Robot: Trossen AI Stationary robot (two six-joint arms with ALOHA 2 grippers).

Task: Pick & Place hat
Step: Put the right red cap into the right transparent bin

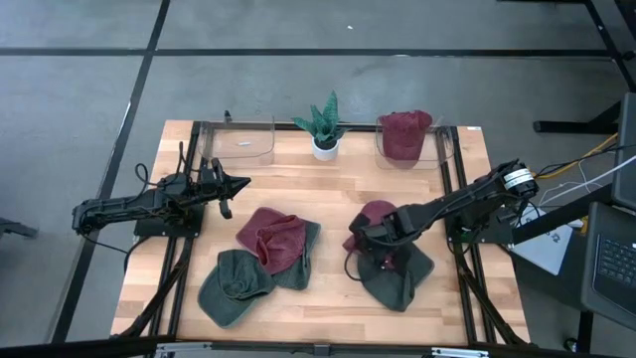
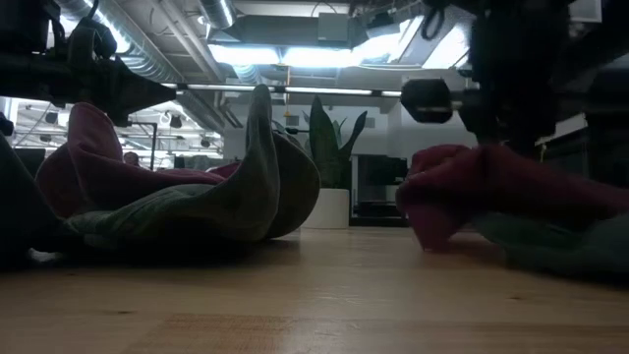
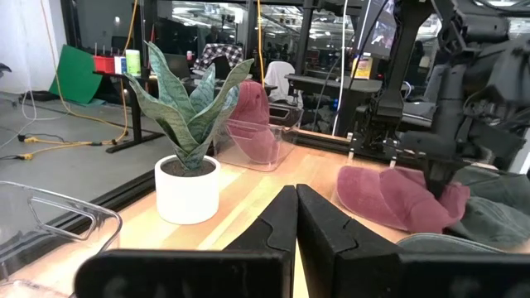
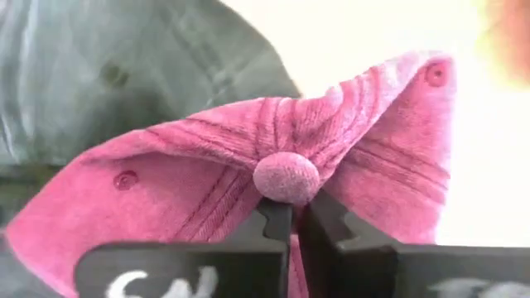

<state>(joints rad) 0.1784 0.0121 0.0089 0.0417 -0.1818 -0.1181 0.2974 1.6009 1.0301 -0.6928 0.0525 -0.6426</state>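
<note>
Red hat point(image 4: 273, 178) under the right gripper point(image 1: 360, 237), lying on top of a green hat point(image 1: 397, 278) at the right half of the table point(image 1: 328, 189). In the right wrist view the two dark fingers are pinched together on the red fabric just below the crown button, so the cloth bunches upward into a ridge; gripping at the crown probably lets the soft cap hang evenly once it is raised. In the low view the red hat point(image 2: 491, 192) looks folded and partly raised off the green one, though its far edge cannot be followed.

The left gripper point(image 1: 235, 185) waits over the left side of the table, its fingers pressed together on nothing, as the left wrist view shows, well apart from the hats.

A second pile, another red hat point(image 1: 273, 239) over two green hats point(image 1: 238, 286), lies near the table's middle. At the back edge stand two clear bins with a potted plant point(image 1: 324, 127) between them: the right bin point(image 1: 383, 149) already holds a red hat point(image 1: 404, 134), while the left bin point(image 1: 243, 139) appears to hold none. The filled bin suggests red hats are sorted there, making it the likely destination.
</note>
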